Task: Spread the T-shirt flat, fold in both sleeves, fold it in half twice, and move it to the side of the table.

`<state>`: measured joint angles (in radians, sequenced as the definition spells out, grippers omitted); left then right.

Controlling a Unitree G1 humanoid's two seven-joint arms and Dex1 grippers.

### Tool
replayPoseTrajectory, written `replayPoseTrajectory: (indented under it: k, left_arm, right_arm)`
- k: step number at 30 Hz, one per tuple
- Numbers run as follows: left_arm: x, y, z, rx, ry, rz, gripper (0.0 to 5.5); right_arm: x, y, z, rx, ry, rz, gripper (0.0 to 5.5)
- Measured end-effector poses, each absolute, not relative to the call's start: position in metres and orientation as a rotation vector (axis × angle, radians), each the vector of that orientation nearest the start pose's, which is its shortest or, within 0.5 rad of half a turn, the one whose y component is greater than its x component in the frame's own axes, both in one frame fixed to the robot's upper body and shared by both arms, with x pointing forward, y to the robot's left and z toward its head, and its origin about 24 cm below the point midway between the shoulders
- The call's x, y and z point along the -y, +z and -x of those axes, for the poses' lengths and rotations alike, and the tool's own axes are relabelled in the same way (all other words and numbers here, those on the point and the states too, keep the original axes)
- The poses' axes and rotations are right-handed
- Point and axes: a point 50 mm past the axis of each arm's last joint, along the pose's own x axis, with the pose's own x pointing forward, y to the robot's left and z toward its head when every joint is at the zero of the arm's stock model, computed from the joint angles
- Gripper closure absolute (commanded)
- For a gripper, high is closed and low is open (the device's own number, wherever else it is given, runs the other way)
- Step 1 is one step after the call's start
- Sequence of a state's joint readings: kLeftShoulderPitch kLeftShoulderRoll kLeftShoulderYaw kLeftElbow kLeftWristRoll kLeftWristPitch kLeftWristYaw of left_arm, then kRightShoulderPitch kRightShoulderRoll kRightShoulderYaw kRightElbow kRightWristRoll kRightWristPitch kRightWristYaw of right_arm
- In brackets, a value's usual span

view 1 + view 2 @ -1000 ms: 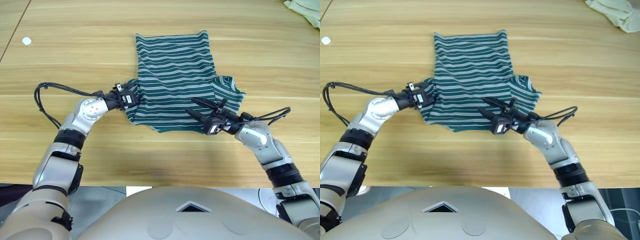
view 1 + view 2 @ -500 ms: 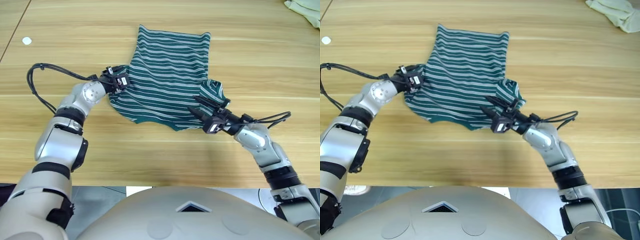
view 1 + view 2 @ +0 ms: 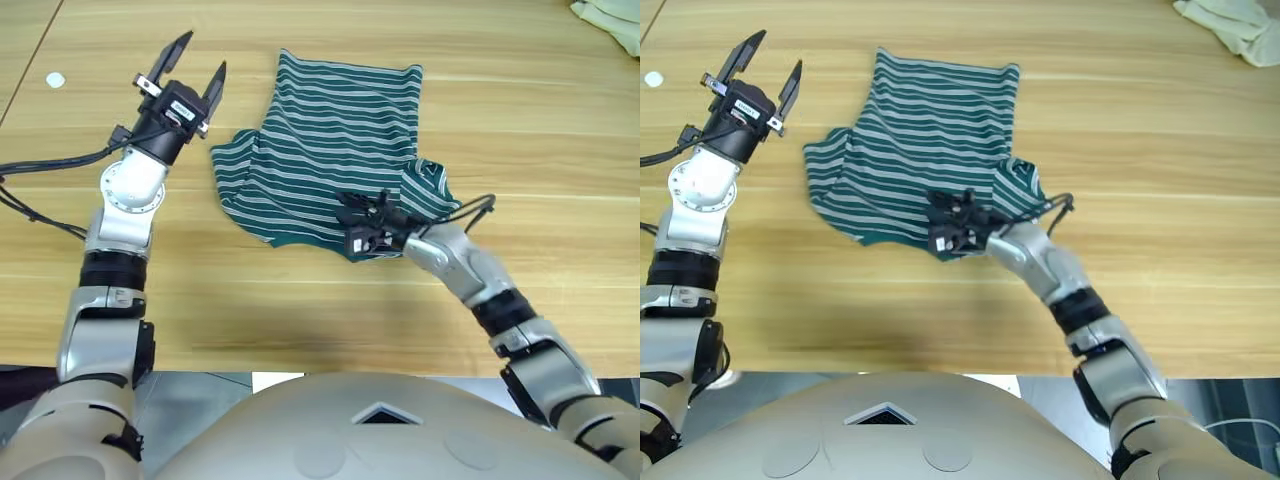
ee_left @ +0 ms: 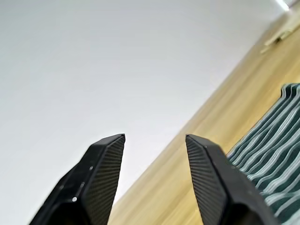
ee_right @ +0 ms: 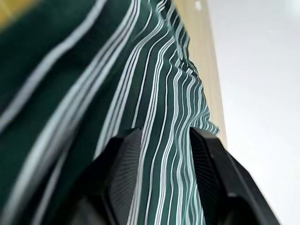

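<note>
1. Left hand (image 3: pixel 204 52) has let go of the T-shirt's left edge and risen to the far left, fingers spread wide and empty.
2. Right hand (image 3: pixel 362 215) has slid left from the right sleeve to the near neckline edge. Its fingers are parted with striped cloth between them, not visibly pinching.
3. T-shirt (image 3: pixel 330 140) lies rumpled mid-tabletop (image 3: pixel 300 310), right sleeve bunched.
4. Tugging the neckline one-handed would likely drag the whole shirt and deepen the creases, since nothing pins its far edge.

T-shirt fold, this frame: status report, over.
Left gripper open, raised left of T-shirt. Right gripper on its near neckline edge. T-shirt rumpled, not yet flat. Pale cloth far right, well apart.
</note>
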<state>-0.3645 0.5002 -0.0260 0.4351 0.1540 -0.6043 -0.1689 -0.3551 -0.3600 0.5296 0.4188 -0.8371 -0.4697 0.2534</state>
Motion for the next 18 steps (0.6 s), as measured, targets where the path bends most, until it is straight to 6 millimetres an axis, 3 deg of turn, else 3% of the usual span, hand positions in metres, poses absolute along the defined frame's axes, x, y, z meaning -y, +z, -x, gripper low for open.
replayPoseTrajectory:
  k: [2, 5, 8, 13, 18]
  left_arm:
    - [-0.208, 0.103, -0.303, 0.442, -0.222, -0.554, 3.10]
    - [-0.215, 0.098, -0.302, 0.420, -0.148, -0.488, 3.10]
    - [-0.221, 0.093, -0.299, 0.395, -0.119, -0.480, 3.10]
    - [-0.236, 0.076, -0.286, 0.309, -0.083, -0.495, 3.10]
    - [-0.250, 0.056, -0.265, 0.206, -0.082, -0.596, 3.10]
  right_arm:
    - [0.074, 0.013, -0.275, 0.311, 1.079, 1.362, 3.64]
    - [0.077, 0.012, -0.270, 0.340, 1.148, 1.402, 3.64]
    - [0.102, 0.015, -0.243, 0.369, 1.272, 1.397, 3.64]
    - [0.139, 0.020, -0.204, 0.310, 1.320, 1.338, 3.64]
    - [0.144, 0.024, -0.200, 0.290, 1.273, 1.298, 3.64]
